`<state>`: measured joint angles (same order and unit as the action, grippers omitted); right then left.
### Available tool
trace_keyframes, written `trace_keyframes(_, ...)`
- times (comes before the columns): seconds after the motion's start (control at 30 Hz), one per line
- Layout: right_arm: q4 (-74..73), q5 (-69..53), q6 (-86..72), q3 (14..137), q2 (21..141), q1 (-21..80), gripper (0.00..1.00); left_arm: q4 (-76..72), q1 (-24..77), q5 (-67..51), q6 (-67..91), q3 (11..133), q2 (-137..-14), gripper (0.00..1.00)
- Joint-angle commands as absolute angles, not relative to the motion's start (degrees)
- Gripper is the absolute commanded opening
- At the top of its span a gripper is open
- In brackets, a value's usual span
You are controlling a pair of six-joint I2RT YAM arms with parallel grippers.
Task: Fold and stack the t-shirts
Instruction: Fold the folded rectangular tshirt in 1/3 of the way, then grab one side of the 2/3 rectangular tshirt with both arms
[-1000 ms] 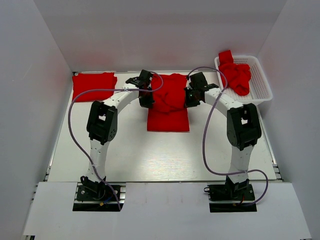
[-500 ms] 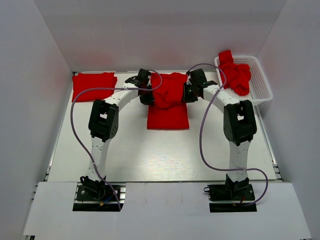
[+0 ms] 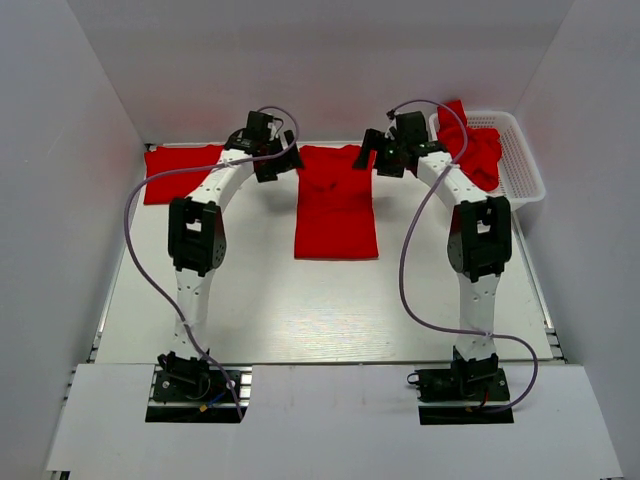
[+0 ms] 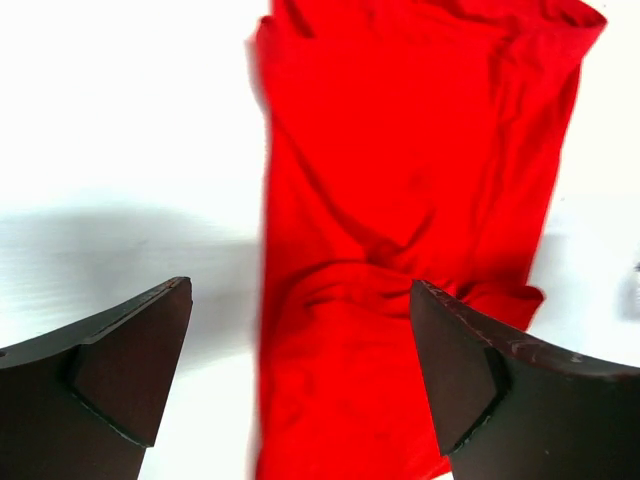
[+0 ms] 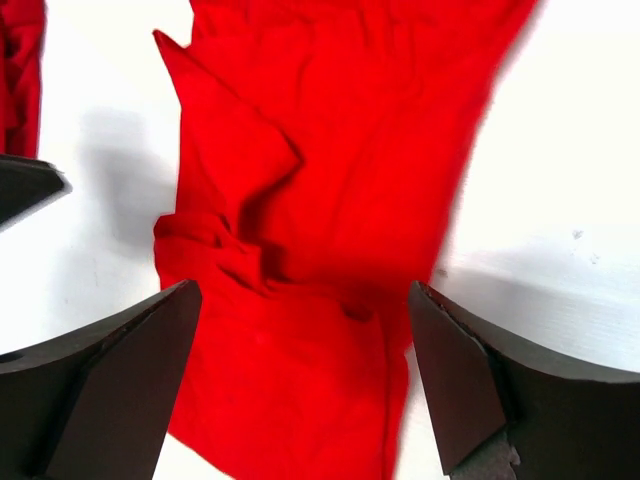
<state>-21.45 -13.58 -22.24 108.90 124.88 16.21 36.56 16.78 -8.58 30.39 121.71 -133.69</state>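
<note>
One red t-shirt (image 3: 335, 205) lies in a long narrow strip at the middle of the table, wrinkled across its centre (image 4: 400, 200) (image 5: 330, 220). My left gripper (image 3: 280, 158) (image 4: 300, 380) hovers open above the shirt's far left corner, with nothing between its fingers. At the far right corner my right gripper (image 3: 378, 155) (image 5: 300, 385) hangs open too, empty. Another t-shirt (image 3: 183, 170) rests folded at the back left. More red t-shirts (image 3: 475, 150) are crumpled in the basket.
A white lattice basket (image 3: 525, 170) stands at the back right, one shirt hanging over its far rim. White walls close in the table on three sides. Both arms arch inward over the table's back half.
Both grippers have opened and let go of the middle shirt, then pulled up and toward the back wall. The bunched upper part of the shirt has dropped flat.
</note>
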Motion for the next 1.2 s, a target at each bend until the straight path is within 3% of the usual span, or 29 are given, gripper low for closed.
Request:
trace_keyframes(0.0,-21.36,-14.33,-19.43,105.49,118.06,16.00,0.90,36.04,16.44,-8.53,26.91,118.49,-124.90,1.00)
trace_keyframes(0.17,-20.75,-14.06,-15.91,93.09,109.10,16.35,0.90,39.98,17.83,-6.34,23.20,111.37,-118.05,1.00)
trace_keyframes(0.47,-17.84,-15.90,-15.91,67.52,97.13,17.14,0.90,34.63,20.48,-10.28,22.32,82.30,-105.65,1.00)
trace_keyframes(0.93,-13.81,-18.72,-16.00,62.31,101.86,17.93,0.90,28.56,26.10,-9.23,21.27,71.72,-106.00,1.00)
trace_keyframes(1.07,-12.75,-19.95,-16.87,61.35,103.45,18.19,0.90,26.98,26.72,-9.84,20.74,69.61,-107.23,0.91)
trace_keyframes(1.17,-12.04,-20.56,-17.14,59.86,104.15,18.19,0.90,25.93,27.25,-9.84,20.74,68.20,-107.75,0.78)
